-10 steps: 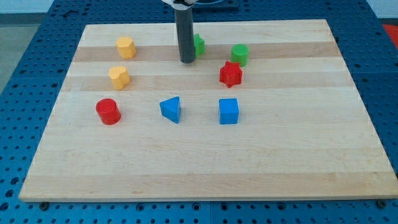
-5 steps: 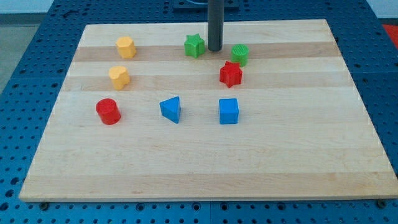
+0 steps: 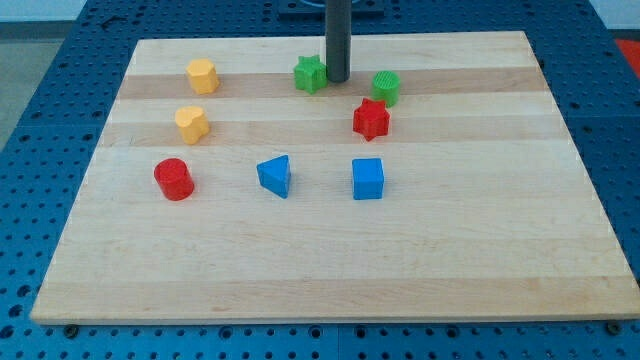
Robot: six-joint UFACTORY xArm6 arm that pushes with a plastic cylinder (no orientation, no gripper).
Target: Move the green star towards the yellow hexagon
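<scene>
The green star point(image 3: 310, 74) lies near the view's top, at the middle of the wooden board point(image 3: 330, 250). My tip point(image 3: 337, 79) stands right against the star's right side. The yellow hexagon point(image 3: 202, 75) lies at the same height, well to the star's left. A second yellow block point(image 3: 191, 124), rounded, lies just below the hexagon.
A green cylinder point(image 3: 386, 87) lies to the right of my tip, with a red star point(image 3: 371, 119) just below it. A red cylinder point(image 3: 173, 179), a blue triangle point(image 3: 275, 176) and a blue cube point(image 3: 367, 179) lie in a row across the board's middle.
My tip swung from the green star's left side round to its right side, then closed in on it. The star has shifted slightly left.
</scene>
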